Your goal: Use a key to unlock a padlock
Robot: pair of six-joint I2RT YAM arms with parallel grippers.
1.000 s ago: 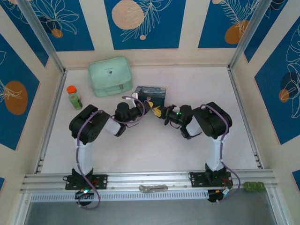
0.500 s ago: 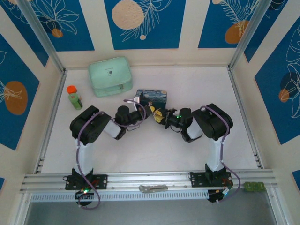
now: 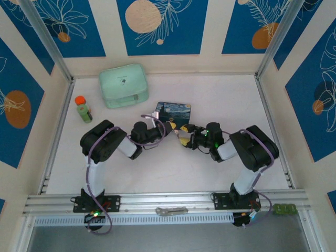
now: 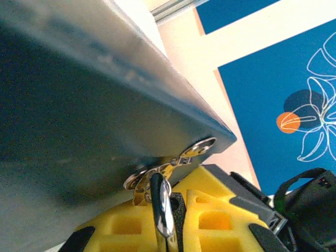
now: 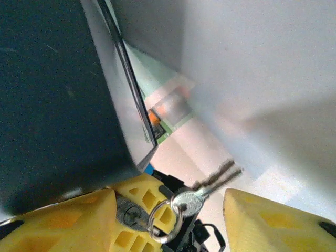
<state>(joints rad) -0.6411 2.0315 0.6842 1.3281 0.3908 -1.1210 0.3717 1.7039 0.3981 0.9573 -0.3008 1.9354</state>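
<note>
White desk (image 3: 226,100), night-sky tin (image 3: 174,112) at twelve o'clock from claws, left claw (image 4: 172,212) pinching padlock (image 4: 157,185), right claw (image 5: 168,203) wide around ringed key (image 5: 187,201)

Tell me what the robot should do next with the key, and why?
Probably close the right fingers on the key. They stand open with the key ungripped between them, while the left fingers are shut on a thin metal bar beside the tin.

Padlock (image 4: 161,210) shackle pinched; silvery key (image 5: 187,202) tilted
</note>
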